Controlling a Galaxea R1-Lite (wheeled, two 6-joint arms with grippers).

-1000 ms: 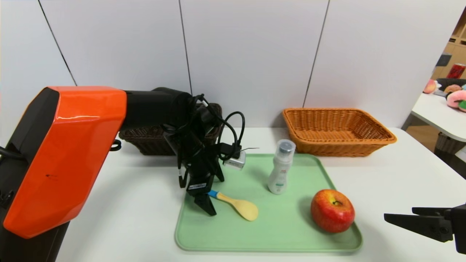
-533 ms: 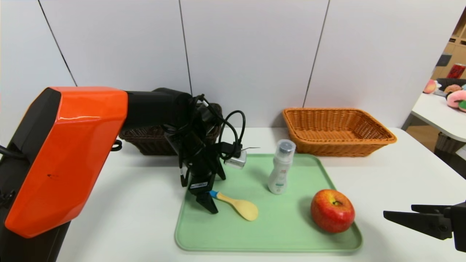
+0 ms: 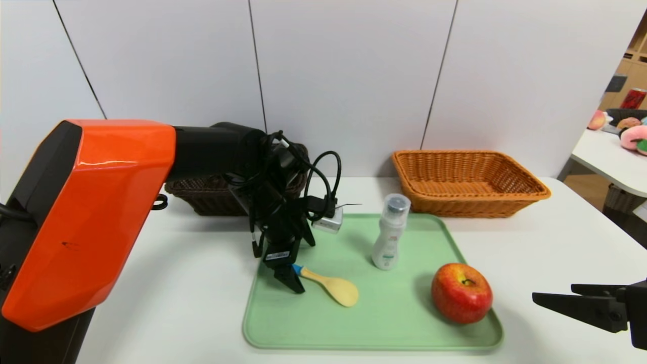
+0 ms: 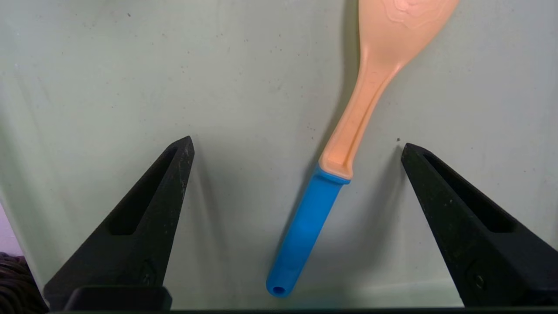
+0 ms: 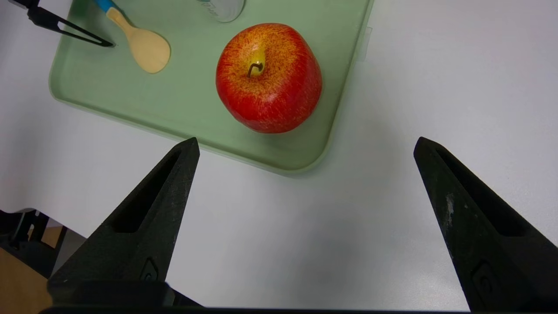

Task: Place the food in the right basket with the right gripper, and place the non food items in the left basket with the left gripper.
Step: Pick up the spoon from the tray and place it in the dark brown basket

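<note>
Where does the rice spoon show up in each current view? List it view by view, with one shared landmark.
Head view: the rice spoon lies left of centre on the tray, its handle end partly hidden by the left gripper.
Left wrist view: it slants between the open fingers, its scoop cut off by the picture's edge.
Right wrist view: near the upper left corner, handle cut off.
Shared landmark: the green tray.

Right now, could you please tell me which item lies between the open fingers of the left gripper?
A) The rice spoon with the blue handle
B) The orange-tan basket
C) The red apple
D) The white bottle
A, because the left wrist view shows the blue-handled rice spoon lying on the tray between the parted fingers of the left gripper.
</note>
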